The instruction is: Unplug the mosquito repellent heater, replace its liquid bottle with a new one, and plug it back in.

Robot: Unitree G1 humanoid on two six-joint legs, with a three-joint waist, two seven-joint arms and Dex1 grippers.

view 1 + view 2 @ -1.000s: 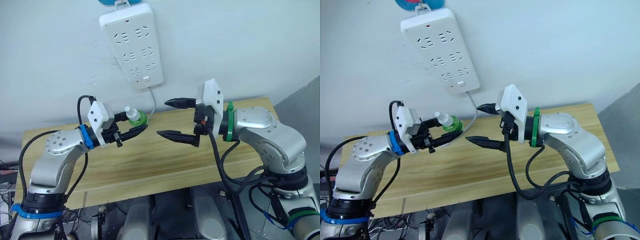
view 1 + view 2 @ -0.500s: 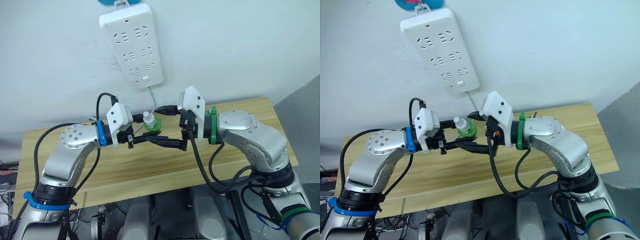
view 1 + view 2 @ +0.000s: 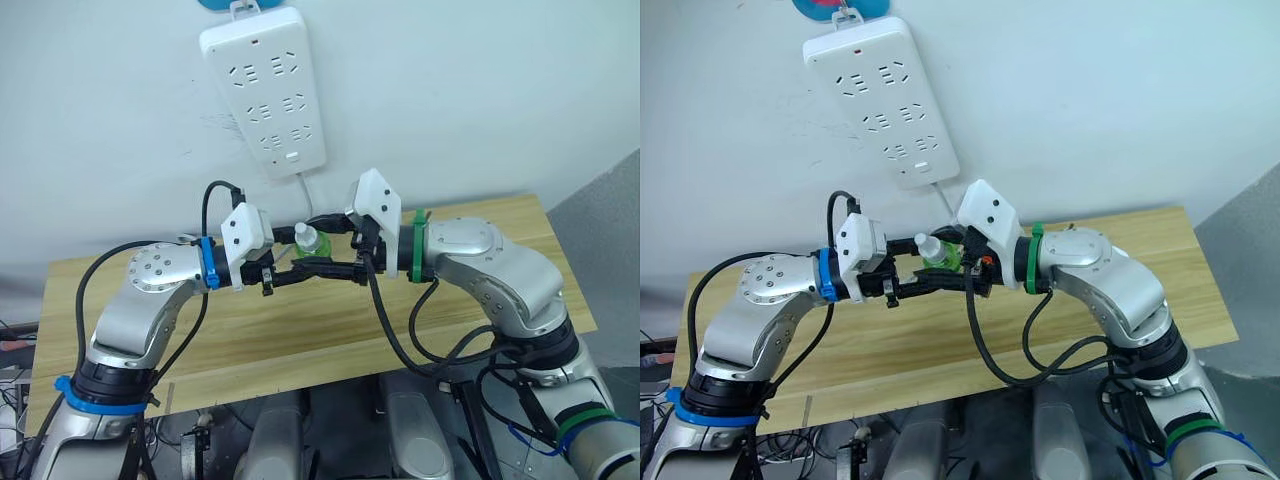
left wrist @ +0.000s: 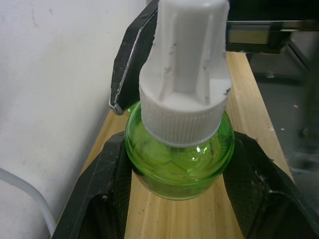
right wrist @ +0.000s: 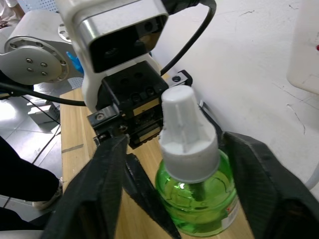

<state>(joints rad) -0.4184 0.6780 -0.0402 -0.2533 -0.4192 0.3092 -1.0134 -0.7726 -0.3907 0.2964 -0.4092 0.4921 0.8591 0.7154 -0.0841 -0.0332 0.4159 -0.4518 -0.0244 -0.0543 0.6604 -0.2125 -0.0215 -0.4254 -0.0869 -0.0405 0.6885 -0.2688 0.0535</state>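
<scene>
- Left hand (image 3: 300,270): clamped on the round green body of the liquid bottle (image 4: 179,159), one finger on each side, as the left wrist view shows. The bottle is held in the air above the table (image 3: 300,340), near the middle of the scene, its white cap (image 4: 184,74) pointing up and toward the wall.
- Right hand (image 5: 174,199): fingers (image 5: 97,194) spread apart on either side of the same bottle, not pressing it. The two hands meet tip to tip at the bottle.
- Handling, as a judgement: the bottle looks small, light and rigid, with a smooth curved body that may slip under a weak pinch. The ribbed cap offers better purchase for twisting. The widest part of the body is the sound place for a holding grip, leaving the cap free.
- Risk, as a judgement: a tilted bottle with the cap off could spill liquid.
- Power strip (image 3: 263,85): white, fixed on the wall above and behind the hands, all sockets vacant. Its cord (image 3: 306,195) hangs down behind the bottle.
- View differences: the head views show both arms, the strip and the table as a whole, but the bottle is largely masked by the hands. The left wrist view shows the contact of both left fingers on the green body. The right wrist view shows the gap between the right fingers and the bottle, and the label edge low on the body.
</scene>
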